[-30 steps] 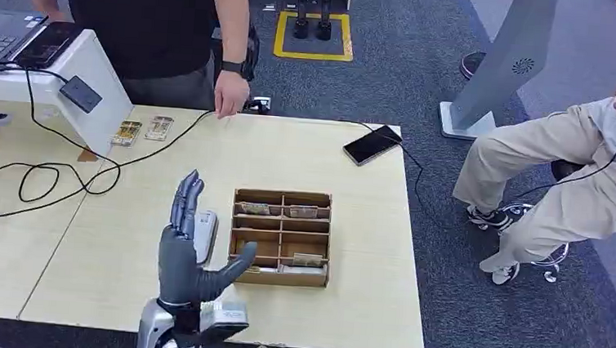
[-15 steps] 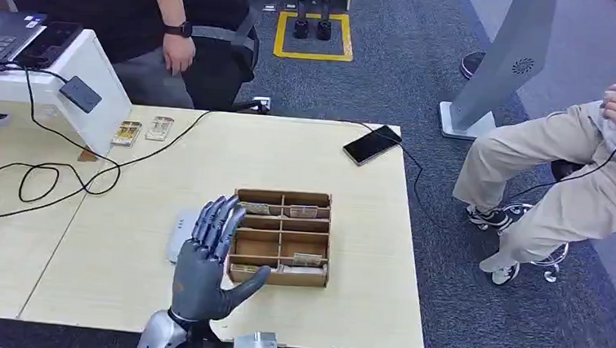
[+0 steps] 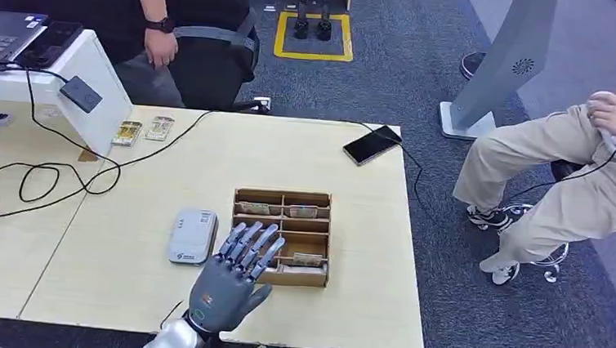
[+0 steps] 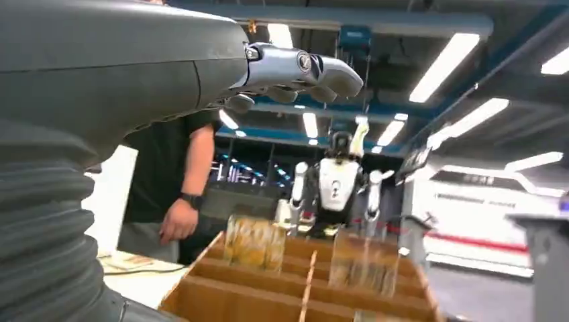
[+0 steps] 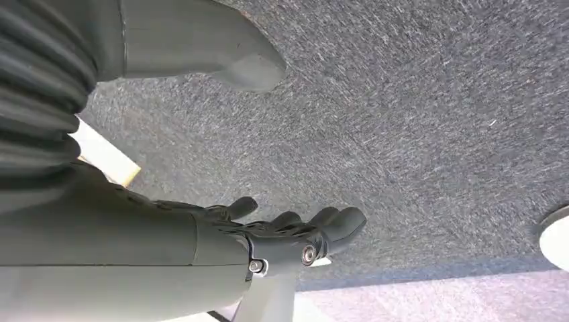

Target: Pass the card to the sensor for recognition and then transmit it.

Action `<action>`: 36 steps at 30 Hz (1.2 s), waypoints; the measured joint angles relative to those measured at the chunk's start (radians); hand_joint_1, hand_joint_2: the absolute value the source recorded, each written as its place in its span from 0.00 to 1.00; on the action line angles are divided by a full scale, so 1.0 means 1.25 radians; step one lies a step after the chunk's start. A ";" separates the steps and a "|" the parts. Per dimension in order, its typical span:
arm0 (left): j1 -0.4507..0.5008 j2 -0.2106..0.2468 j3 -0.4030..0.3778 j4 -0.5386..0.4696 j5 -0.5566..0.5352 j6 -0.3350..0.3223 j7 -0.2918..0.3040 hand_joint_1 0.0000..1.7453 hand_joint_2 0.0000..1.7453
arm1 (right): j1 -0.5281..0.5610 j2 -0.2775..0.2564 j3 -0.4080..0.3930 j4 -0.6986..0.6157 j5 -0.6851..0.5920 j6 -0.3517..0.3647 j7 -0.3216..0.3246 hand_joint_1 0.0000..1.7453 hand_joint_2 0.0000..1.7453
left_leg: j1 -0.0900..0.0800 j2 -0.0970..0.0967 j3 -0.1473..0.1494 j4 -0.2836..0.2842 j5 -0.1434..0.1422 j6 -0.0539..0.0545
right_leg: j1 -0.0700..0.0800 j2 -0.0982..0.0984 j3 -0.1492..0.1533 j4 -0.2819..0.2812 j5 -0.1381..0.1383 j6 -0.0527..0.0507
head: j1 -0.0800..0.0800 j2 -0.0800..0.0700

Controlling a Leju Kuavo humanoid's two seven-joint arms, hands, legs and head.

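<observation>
My left hand [image 3: 232, 279] hovers open with fingers spread at the front left corner of the wooden compartment box [image 3: 281, 238]. Its fingertips reach over the box's near cells and hold nothing. Cards stand in the box's back cells [image 3: 255, 209] and one front cell [image 3: 307, 261]. The grey sensor pad [image 3: 192, 235] lies flat just left of the box. In the left wrist view the fingers [image 4: 295, 70] hang above the box [image 4: 302, 285] and its upright cards [image 4: 253, 243]. My right hand [image 5: 282, 231] hangs empty over carpet, fingers loosely extended.
Two more cards [image 3: 142, 130] lie near the white stand [image 3: 90, 85] at the table's back left, among black cables [image 3: 51, 176]. A phone [image 3: 372, 144] lies at the back right. One person [image 3: 162, 45] stands behind the table, another [image 3: 567, 176] sits to the right.
My left hand swung right, from above the sensor pad to the box's front left corner, and dropped lower. The person behind the table took their hand off the edge and let it hang.
</observation>
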 joint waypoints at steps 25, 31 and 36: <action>-0.064 -0.008 -0.034 0.134 -0.020 0.001 0.238 0.00 1.00 | 0.003 -0.001 0.000 -0.013 -0.036 0.000 0.039 0.00 1.00 | 0.000 0.000 0.000 0.000 0.000 0.000 | 0.000 0.000 0.000 0.000 0.000 0.000 | 0.000 0.000; -0.062 -0.012 -0.034 0.127 -0.022 0.001 0.247 0.00 1.00 | 0.004 -0.001 0.000 -0.018 -0.040 0.000 0.045 0.00 1.00 | 0.000 0.000 0.000 0.000 0.000 0.000 | 0.000 0.000 0.000 0.000 0.000 0.000 | 0.000 0.000; -0.059 -0.014 -0.034 0.122 -0.022 0.001 0.247 0.00 1.00 | 0.004 -0.001 0.000 -0.020 -0.042 0.000 0.048 0.00 1.00 | 0.000 0.000 0.000 0.000 0.000 0.000 | 0.000 0.000 0.000 0.000 0.000 0.000 | 0.000 0.000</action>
